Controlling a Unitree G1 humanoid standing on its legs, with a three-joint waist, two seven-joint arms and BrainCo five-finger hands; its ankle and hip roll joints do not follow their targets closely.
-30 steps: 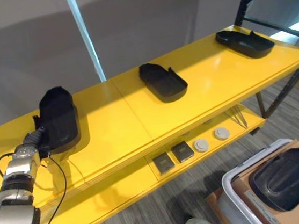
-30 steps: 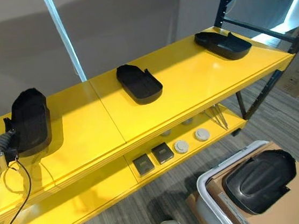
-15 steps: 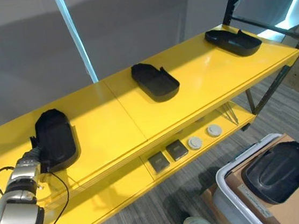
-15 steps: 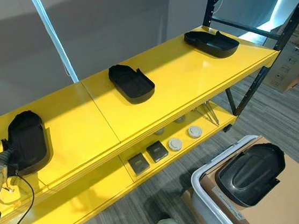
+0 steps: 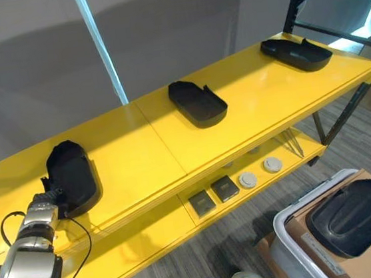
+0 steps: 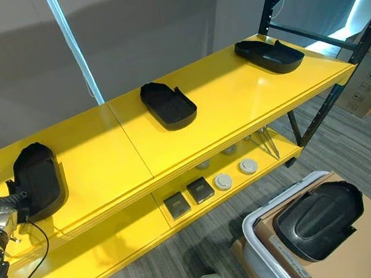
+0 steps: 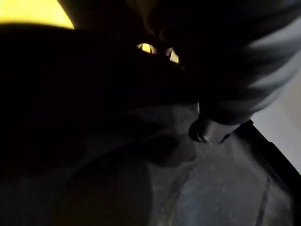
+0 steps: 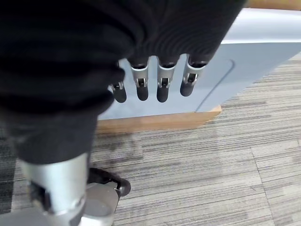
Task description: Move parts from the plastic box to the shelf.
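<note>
Left hand (image 5: 47,202) at the near end of the black tray part (image 5: 74,176) on the yellow shelf (image 5: 139,144); part's long axis runs away from it. Finger state: cannot tell. Right hand (image 8: 155,84) hangs straight-fingered.

Black parts (image 5: 198,102) on yellow shelf (image 5: 262,103), one in plastic box (image 5: 298,247)

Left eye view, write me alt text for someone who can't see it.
The robot's left hand meets a black part on the yellow shelf, where two more black parts lie. Another black part sits in the plastic box on the floor.
</note>
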